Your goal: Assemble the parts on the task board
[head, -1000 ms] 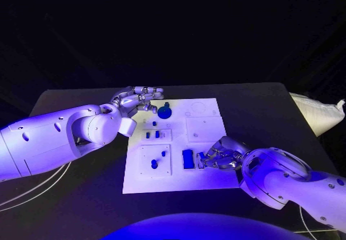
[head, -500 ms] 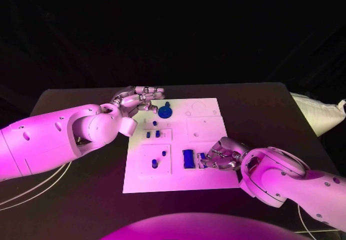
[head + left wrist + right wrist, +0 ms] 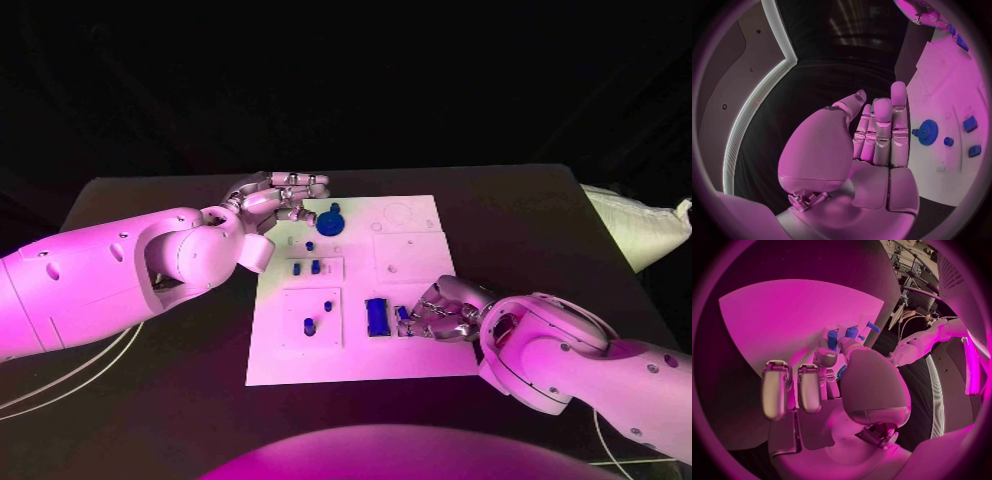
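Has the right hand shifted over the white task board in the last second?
Yes, slightly: the right hand has edged toward the near edge of the white task board, beside the blue rectangular block.

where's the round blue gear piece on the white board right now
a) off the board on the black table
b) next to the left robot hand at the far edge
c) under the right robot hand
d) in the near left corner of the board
b) the round blue gear sits on the task board near its far edge, just beside the left robot hand.
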{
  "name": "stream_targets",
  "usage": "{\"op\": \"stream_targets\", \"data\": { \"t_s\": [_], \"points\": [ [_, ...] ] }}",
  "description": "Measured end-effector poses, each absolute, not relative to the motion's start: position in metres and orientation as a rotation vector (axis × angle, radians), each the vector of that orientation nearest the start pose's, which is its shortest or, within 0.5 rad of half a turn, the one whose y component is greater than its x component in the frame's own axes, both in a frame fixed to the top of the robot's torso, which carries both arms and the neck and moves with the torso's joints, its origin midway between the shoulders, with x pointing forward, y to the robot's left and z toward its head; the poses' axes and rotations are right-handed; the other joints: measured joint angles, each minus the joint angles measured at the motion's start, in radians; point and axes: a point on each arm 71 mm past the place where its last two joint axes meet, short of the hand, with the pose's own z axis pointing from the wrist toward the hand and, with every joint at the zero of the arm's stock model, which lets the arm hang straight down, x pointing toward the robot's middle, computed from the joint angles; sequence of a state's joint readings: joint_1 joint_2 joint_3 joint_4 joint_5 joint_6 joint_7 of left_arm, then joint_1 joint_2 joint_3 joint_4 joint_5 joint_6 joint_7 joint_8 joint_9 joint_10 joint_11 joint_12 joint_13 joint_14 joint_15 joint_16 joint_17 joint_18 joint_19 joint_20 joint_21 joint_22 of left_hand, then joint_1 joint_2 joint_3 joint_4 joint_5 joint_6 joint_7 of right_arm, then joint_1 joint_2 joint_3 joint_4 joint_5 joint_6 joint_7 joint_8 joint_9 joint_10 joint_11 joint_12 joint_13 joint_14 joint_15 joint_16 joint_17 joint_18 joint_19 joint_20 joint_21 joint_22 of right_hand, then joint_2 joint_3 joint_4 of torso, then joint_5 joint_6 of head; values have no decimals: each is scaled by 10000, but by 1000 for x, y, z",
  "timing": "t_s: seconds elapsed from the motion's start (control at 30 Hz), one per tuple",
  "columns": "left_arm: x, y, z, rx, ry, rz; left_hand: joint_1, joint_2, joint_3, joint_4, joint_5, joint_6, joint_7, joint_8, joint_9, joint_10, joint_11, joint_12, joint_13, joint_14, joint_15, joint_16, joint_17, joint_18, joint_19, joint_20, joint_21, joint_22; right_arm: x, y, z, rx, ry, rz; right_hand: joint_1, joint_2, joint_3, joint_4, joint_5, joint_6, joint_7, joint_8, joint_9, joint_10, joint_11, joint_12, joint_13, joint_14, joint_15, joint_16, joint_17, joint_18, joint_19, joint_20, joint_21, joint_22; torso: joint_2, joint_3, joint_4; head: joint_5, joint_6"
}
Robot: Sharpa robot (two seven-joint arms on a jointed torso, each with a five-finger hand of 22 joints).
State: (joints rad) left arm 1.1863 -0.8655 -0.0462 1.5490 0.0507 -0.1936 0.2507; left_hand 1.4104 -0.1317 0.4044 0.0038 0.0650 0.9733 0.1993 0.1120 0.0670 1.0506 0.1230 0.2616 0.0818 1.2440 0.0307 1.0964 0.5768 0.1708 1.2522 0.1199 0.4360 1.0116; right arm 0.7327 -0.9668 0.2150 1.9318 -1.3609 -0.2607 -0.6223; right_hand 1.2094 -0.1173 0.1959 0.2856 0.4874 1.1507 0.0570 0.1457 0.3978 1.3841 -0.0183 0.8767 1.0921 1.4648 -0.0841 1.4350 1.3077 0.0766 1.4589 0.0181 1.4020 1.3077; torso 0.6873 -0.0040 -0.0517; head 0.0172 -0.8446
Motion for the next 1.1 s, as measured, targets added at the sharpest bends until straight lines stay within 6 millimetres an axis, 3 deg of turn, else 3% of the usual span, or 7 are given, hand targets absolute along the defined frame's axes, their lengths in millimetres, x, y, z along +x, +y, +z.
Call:
{"op": "stream_targets", "data": {
  "t_s": [0.2, 0.4, 0.6, 0.8, 0.9, 1.1],
  "points": [
    [478, 205, -195, -12389, 16113, -15879, -41, 41, 0, 0, 0, 0, 0, 0, 0, -74, 0, 0, 0, 0, 0, 0, 1, 1, 0, 0, 0, 0, 353, -177, -261, 3281, 21075, 5695, -122, 56, -171, 30, 0, 0, 0, 0, 27, 37, -35, 53, 49, 0, 0, 40, -1, 1, 0, 0, 0, 0, 0, 0, 0, 7, 5],
    [478, 205, -195, -12388, 16123, -15885, -41, 41, 0, 0, 0, 0, 0, 0, 0, -74, 0, 0, -3, 0, 0, 0, 1, 1, 0, 0, 0, 0, 353, -177, -260, 3204, 21013, 5668, -811, 152, -707, 49, -53, 35, 34, -36, 38, 71, -3, 53, 109, 0, 1, 40, -1, 1, 0, 0, 0, -1, 0, 0, 0, 7, 8],
    [478, 205, -195, -12386, 16133, -15890, -41, 41, 0, 0, 0, 0, 0, 0, 0, -74, 0, 0, -8, 0, 0, 0, 1, 2, 0, 0, 0, 0, 353, -176, -259, 3179, 20983, 5670, -1598, 356, -1554, 55, -1293, 60, 9, -42, 90, 71, -3, 53, 193, 0, 1, 40, -2, 1, 0, 0, 0, -2, 0, 2, -1, 7, 0],
    [478, 205, -195, -12385, 16141, -15895, -41, 41, 0, 0, 0, 0, 0, 0, 0, -73, 0, 0, -8, 0, 0, 0, 2, 0, 0, 0, 0, 0, 351, -177, -258, 3179, 20947, 5680, -1698, 408, -1793, 29, -1530, 69, 0, -42, 107, 71, -3, 53, 215, 0, 1, 40, -3, 1, 0, 0, 0, -2, -2, 7, -2, 3, -4],
    [478, 205, -195, -12384, 16145, -15897, -41, 41, 0, 0, 0, 0, 0, 0, 0, -73, 0, 0, -8, 0, 0, 0, 2, 2, 0, 0, 0, 0, 351, -179, -258, 3183, 20933, 5632, -1278, 474, -1905, -91, -1728, 69, -1, -81, 131, 71, -2, 53, 234, 0, 1, 40, -3, 1, 0, 0, 0, -3, -2, 6, -6, 1, 3],
    [478, 205, -195, -12384, 16151, -15894, -41, 41, 0, 0, 0, 0, 0, -1, 0, -73, 0, 0, -7, 0, 0, 0, 2, 1, 0, 0, 0, 0, 351, -183, -259, 3152, 20936, 5530, 132, 460, -1969, -738, -2701, 69, -1, -119, 165, 71, -2, 53, 244, 0, 1, 40, -3, 1, 0, 0, 0, -3, -4, 7, -6, 2, 16]
  ]
}}
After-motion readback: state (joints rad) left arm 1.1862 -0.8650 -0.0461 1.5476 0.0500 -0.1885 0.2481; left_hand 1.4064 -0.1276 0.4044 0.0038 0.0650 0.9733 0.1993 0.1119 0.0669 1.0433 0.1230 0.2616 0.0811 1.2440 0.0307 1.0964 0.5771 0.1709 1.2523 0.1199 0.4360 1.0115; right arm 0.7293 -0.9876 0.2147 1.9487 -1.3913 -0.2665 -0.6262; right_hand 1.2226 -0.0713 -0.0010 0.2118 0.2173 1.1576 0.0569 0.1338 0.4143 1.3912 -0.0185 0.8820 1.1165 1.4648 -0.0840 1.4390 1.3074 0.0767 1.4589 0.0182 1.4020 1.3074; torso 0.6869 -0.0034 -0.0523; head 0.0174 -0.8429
